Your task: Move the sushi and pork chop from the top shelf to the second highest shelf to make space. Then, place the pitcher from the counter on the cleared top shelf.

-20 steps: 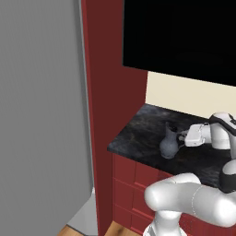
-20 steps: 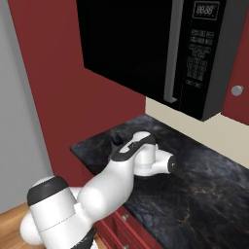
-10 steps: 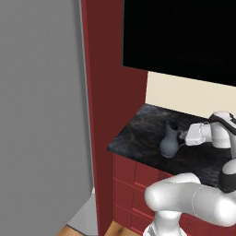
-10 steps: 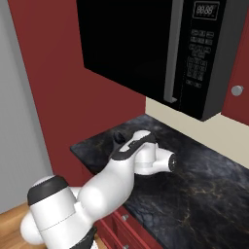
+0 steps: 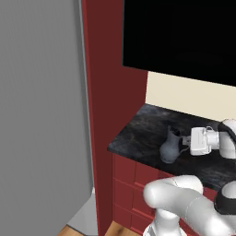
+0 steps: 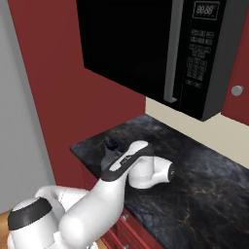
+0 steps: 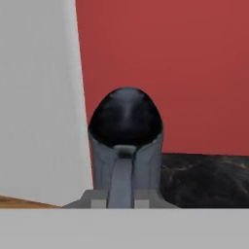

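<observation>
The dark blue-grey pitcher [image 5: 170, 147] stands upright on the black speckled counter [image 5: 138, 131], near its left front corner. From the right, my gripper [image 5: 186, 143] reaches level to it. In the hand view the pitcher [image 7: 125, 131] is straight ahead, and my gripper [image 7: 121, 197] is shut on the thin handle that runs down its near side. In the right base view my white wrist covers most of the pitcher [image 6: 111, 144], so just its dark rim, neck and part of its body poke out. The sushi, the pork chop and both shelves are out of view.
A black microwave [image 6: 194, 53] hangs above the counter. A dark red cabinet wall [image 5: 106, 78] rises just left of the pitcher, and a grey fridge side [image 5: 41, 115] lies beyond it. Red drawer fronts [image 5: 131, 177] sit under the counter. More counter stretches to the right [image 6: 204, 175].
The fingers have closed from wide apart onto the pitcher's handle. The arm has shifted, and the pitcher has stayed almost where it was.
</observation>
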Robot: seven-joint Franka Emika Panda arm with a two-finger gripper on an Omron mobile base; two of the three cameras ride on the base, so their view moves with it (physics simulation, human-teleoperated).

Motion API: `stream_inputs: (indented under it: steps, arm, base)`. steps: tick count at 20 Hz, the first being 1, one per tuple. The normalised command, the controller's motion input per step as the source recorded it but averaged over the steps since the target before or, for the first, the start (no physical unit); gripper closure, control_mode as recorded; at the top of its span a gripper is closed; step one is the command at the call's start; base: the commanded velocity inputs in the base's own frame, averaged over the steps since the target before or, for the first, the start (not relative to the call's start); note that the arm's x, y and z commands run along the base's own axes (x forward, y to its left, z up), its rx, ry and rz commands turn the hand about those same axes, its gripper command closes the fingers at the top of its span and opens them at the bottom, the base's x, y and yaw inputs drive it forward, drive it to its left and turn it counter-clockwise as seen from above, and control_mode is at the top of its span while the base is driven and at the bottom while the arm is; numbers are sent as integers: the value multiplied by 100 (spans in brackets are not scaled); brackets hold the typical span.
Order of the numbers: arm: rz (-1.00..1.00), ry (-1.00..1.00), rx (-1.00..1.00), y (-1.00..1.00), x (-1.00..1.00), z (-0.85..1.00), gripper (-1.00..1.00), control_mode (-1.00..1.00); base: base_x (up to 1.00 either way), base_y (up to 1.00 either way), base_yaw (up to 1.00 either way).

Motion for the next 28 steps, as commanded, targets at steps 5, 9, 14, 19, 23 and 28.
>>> stream_inputs:
  steps: [5,9,14,19,23,28]
  arm:
    - [-28,-26,-9,71,-65,33,100,-100]
    - [-36,-4,-14,60,-64,60,100,-100]
    - [-37,8,-9,47,-69,88,100,-100]
    - [-34,14,-7,53,-61,74,100,-100]
    - [-35,5,-7,70,-46,69,100,-100]
    - [-37,0,-7,81,-39,52,100,-100]
  base:
    - [0,0,0]
    - [0,0,0]
    - [0,0,0]
    - [0,0,0]
    - [0,0,0]
    - [0,0,0]
